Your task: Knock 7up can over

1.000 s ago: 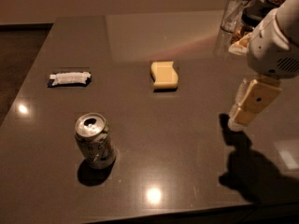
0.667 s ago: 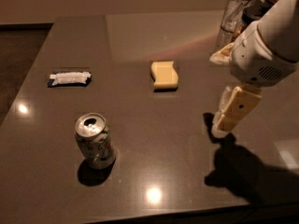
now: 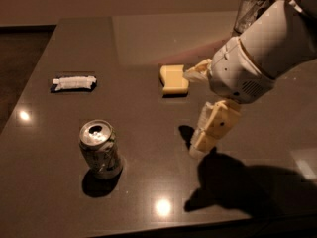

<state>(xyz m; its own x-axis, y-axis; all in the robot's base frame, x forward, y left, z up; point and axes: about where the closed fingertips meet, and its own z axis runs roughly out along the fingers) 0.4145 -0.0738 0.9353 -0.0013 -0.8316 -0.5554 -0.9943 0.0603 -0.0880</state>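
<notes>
The dark bench carried the 7up can, which stood upright on it and untouched. The white robot arm reached in from far right of the can, and its claw was spread wide, pinching nothing, low over the bench and well apart from the can. A clear glass tumbler stood far beyond the can to its right, a yellow sponge lay beyond the can to its right, and a white wrapped bar lay beyond the can, slightly to its left.
</notes>
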